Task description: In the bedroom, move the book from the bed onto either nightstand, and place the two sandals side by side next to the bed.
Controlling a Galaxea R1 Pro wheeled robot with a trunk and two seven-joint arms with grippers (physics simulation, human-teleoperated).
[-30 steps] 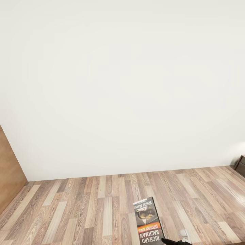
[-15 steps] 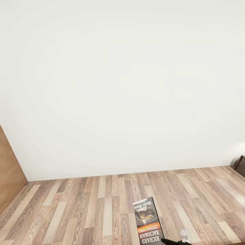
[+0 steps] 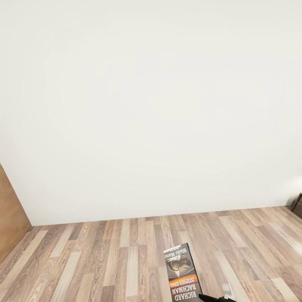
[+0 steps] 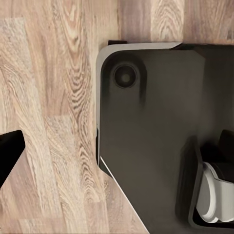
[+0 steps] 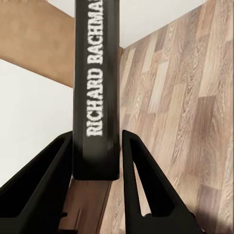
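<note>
Right gripper point(image 5: 97, 161) jaws clamped on the book point(image 5: 96, 87), spine reading "RICHARD BACHMAN" between the fingers. In the head view the book point(image 3: 182, 272) sits cover-up above the wood-plank floor point(image 3: 105, 260), facing the white wall point(image 3: 151, 105). Left jaws: can't tell.

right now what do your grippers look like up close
The right gripper has two matte black fingers, broad at the base and tapering to blunt tips, smooth and unmarked. Of the left gripper, two pointed black fingertips show, one at each side edge of the frame. No cables visible.
</note>
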